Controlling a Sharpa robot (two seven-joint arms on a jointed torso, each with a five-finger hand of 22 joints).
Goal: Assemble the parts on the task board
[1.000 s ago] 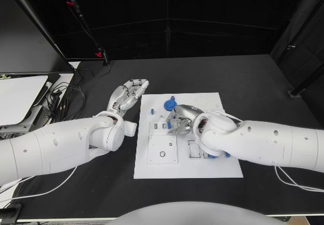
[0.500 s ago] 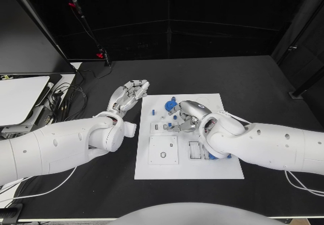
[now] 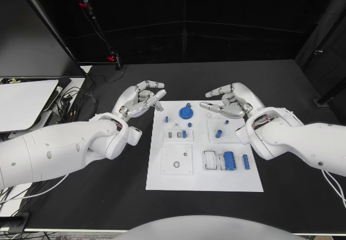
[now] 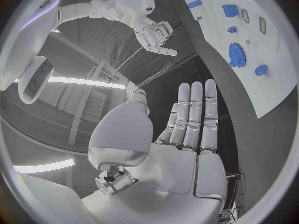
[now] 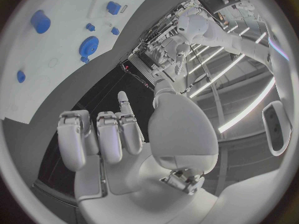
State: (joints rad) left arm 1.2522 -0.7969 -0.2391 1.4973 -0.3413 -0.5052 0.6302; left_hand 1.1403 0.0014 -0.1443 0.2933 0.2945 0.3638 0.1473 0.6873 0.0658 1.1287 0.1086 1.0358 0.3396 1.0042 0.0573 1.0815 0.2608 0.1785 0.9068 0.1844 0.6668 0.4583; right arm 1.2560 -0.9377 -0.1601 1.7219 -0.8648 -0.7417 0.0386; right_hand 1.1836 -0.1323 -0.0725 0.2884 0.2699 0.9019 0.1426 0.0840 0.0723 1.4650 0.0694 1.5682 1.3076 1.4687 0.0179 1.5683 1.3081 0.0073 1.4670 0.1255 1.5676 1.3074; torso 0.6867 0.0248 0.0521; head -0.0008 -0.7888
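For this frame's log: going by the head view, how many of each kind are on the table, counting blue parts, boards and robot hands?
Round blue toothed gear: 1
Other blue pieces: 8
Flat white task board: 1
Silver many-fingered hands, both holding nothing, left hand and right hand: 2
Total: 12

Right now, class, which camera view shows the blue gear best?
Either wrist view: the blue gear lies in full on the task board. The head view shows it smaller.
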